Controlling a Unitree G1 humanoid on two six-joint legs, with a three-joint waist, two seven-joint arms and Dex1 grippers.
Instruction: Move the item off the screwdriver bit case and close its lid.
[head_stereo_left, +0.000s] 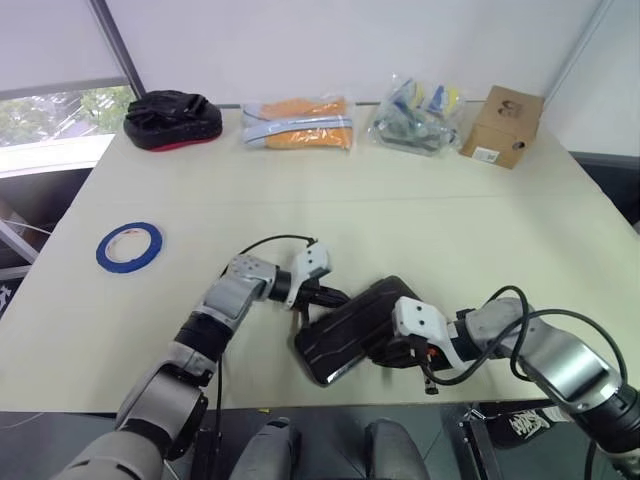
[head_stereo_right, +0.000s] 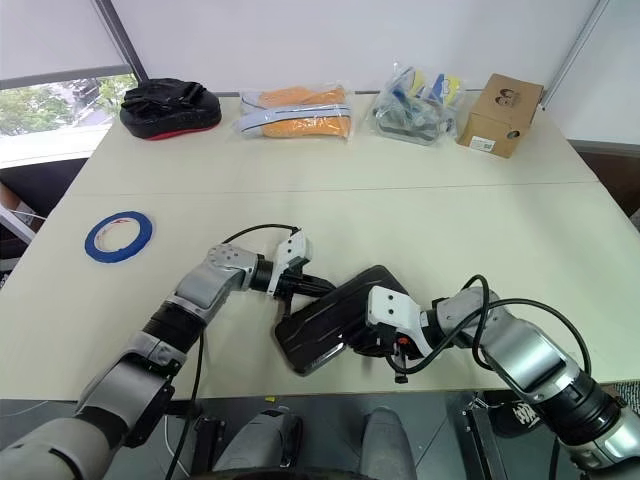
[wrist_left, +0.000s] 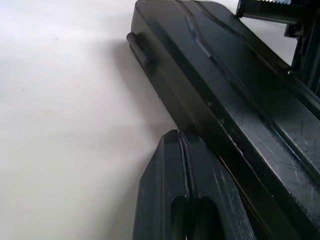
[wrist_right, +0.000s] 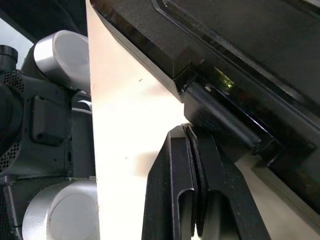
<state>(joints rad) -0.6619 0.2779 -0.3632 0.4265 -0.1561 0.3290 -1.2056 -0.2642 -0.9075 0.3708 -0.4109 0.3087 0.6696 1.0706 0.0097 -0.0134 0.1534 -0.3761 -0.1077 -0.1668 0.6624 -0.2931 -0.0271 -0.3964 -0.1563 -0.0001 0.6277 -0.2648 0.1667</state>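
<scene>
Both grippers pinched together, empty. Left gripper (head_stereo_left: 335, 297) tips press the screwdriver bit case (head_stereo_left: 350, 330) on its left edge; right gripper (head_stereo_left: 388, 352) tips sit at its latch side. Lid (head_stereo_right: 335, 315) down. Tape roll (head_stereo_left: 129, 246) lies well left on table (head_stereo_left: 400, 240).

Near edge of table (head_stereo_left: 330, 215): screwdriver bit case (head_stereo_left: 350, 330), hemmed by left gripper (head_stereo_left: 325, 296) and right gripper (head_stereo_left: 385, 350), fingers pressed together. Left side: blue tape (head_stereo_left: 129, 246), open surface all round. Middle band: bare, passable. Far edge blocked by black pouch (head_stereo_left: 172, 118), orange packet (head_stereo_left: 298, 124), clear bag (head_stereo_left: 415, 115), cardboard box (head_stereo_left: 502, 126).
</scene>
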